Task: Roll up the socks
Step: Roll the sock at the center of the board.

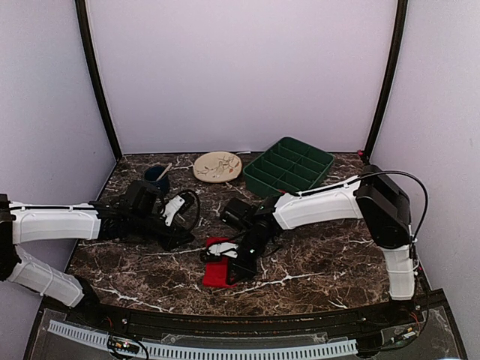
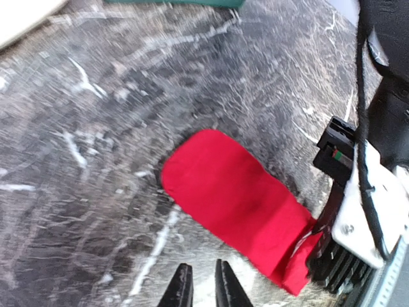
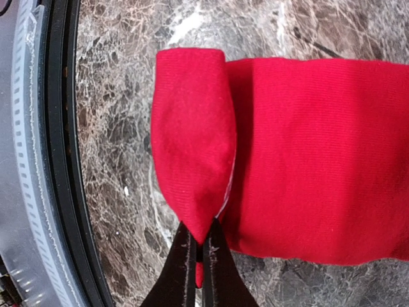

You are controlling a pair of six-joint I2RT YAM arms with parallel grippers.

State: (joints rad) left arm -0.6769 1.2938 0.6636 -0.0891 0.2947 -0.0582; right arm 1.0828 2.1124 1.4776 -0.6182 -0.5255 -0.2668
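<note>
Starting the roll, the right gripper (image 3: pixel 201 233) is clenched on the folded-over end of the socks (image 3: pixel 307 160) at the near middle of the table (image 1: pixel 337 255), the left gripper (image 2: pixel 202 270) beside them barely parted and empty; next, carry that fold farther along.

Dark marbled table (image 1: pixel 322 262), veined white. Far right: green tray (image 1: pixel 259 182) divided into compartments, set askew. Just left of it, round cream plate (image 1: pixel 204 171) with faint pattern. Far left: dark blue cup (image 1: pixel 154 177) holding a pale stick (image 1: pixel 164 171). Pale walls (image 1: pixel 240 67) behind.
</note>
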